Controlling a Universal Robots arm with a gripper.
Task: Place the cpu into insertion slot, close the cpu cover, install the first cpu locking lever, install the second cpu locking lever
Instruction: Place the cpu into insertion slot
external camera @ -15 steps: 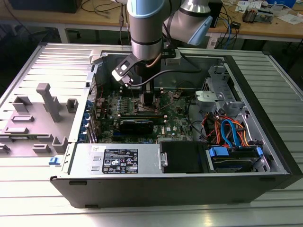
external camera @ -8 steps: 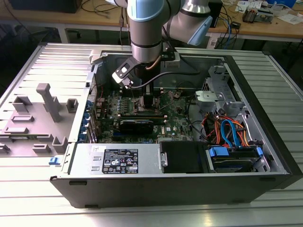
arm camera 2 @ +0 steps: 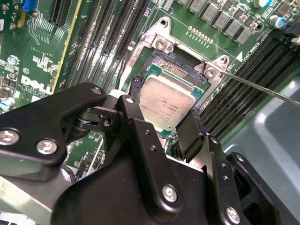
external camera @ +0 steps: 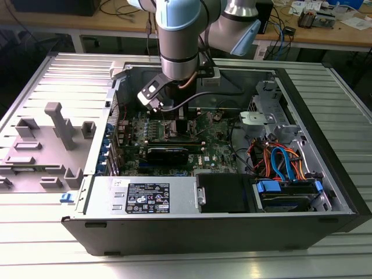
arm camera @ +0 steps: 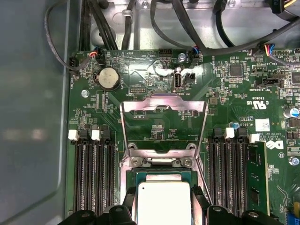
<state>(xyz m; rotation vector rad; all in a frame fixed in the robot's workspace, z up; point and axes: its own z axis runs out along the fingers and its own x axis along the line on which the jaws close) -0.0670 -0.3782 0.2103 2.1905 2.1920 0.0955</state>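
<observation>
Gripper (arm camera 2: 164,119): black fingers (arm camera 2: 133,117) closed partway on two opposite edges of the cpu (arm camera 2: 165,98). The cpu sits level over the insertion slot (arm camera 2: 176,58), inside its frame; seated or just above, can't tell. Near edge of the cpu is cut off by the picture's bottom edge in the first wrist view. The cpu cover (arm camera: 163,100) is swung open, standing beyond the slot. Memory slots (arm camera: 93,178) flank it on the green board (arm camera: 234,108). Open computer case (external camera: 174,232) holds the board and cables (external camera: 279,160). The arm (external camera: 180,40) blocks the board's middle in the exterior view.
</observation>
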